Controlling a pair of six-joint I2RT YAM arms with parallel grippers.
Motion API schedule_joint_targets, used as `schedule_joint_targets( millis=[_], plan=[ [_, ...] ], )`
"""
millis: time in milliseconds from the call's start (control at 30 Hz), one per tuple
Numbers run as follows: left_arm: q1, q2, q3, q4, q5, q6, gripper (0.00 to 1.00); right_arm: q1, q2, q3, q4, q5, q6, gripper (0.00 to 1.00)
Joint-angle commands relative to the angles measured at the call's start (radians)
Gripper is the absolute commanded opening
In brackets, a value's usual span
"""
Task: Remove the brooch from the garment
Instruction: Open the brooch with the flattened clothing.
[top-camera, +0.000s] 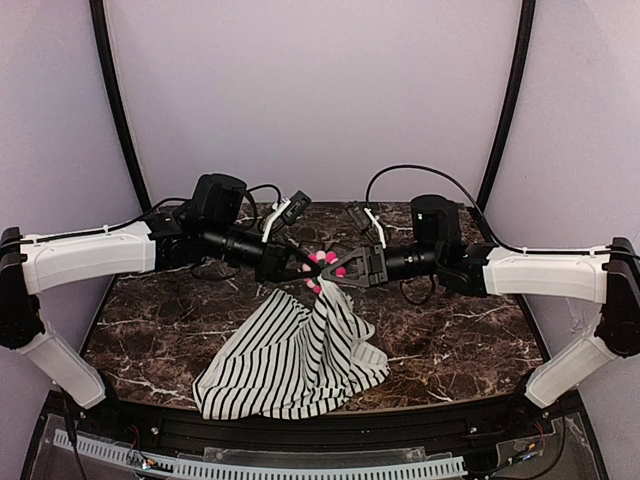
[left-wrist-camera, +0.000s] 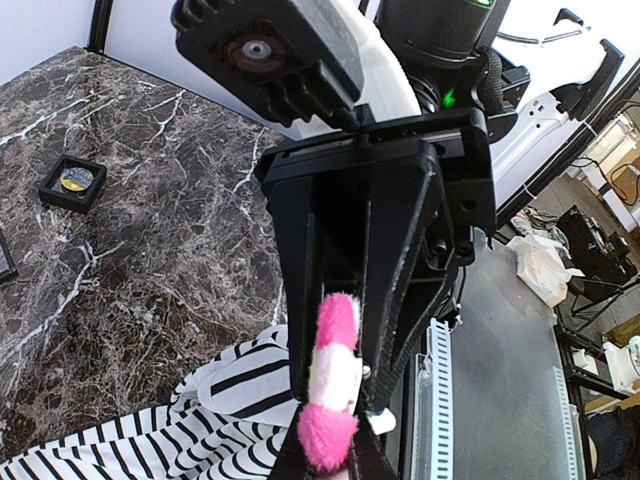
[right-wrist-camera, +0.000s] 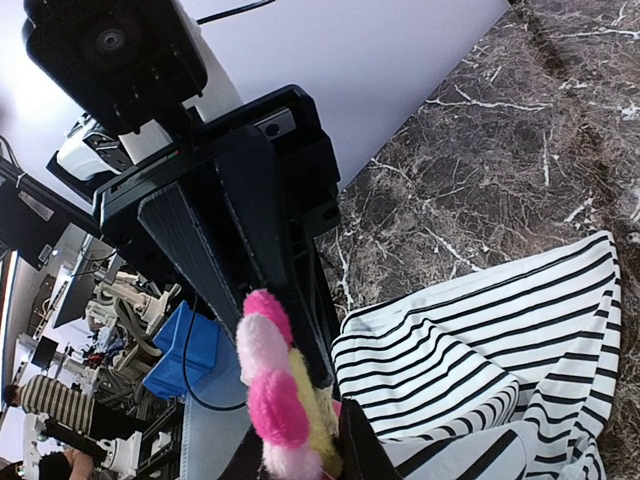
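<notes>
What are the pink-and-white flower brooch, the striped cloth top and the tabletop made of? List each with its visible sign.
Pink-and-white flower brooch: fuzzy pompom petals, likely plush fibre; matte, fluffy edges.
White black-striped cloth top: soft fabric, probably knit; it drapes and folds.
Dark tabletop: marble-look, white veins, slight sheen; real stone or laminate, unclear.

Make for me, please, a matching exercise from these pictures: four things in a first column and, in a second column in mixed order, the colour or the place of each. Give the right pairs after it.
Column one
1. brooch
2. garment
3. small square frame
4. table

Column two
A. dark marble with white veins
B. white with thin black stripes
C. black, lying on the table apart from the garment
D. pink and white petals

Pairs: 1-D, 2-B, 3-C, 4-A
</notes>
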Motion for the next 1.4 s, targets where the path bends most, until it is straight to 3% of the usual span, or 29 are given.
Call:
schedule_joint_targets(
  millis=[0,233,633,800,900,1133,1367],
  plan=[
    [-0.071,-0.036,0.018,0.050,0.162,0.051,0.01,-0.043,0.069,0.029,-0.118,0.188,-0.001,0.19],
    [-0.075,-0.035,0.018,0.040,0.158,0.053,0.01,-0.043,0.083,0.046,-0.118,0.169,-0.022,0.27],
    [-0.040,-0.007,0.036,0.014,0.094,0.023,0.01,-0.036,-0.086,0.021,-0.073,-0.064,-0.158,0.66],
    [-0.020,-0.010,0.028,0.037,0.075,-0.002,0.01,-0.039,-0.219,-0.061,-0.020,0.000,-0.150,0.84],
    [-0.013,-0.021,0.017,0.059,0.077,-0.016,0.01,-0.039,-0.264,-0.128,0.050,0.032,-0.114,0.89],
    [-0.012,-0.029,0.010,0.075,0.082,-0.027,0.01,0.002,-0.269,-0.168,0.080,0.132,-0.112,0.88],
    [-0.012,-0.027,0.008,0.078,0.082,-0.030,0.01,0.060,-0.226,-0.131,0.072,0.180,-0.137,0.72]
  ],
)
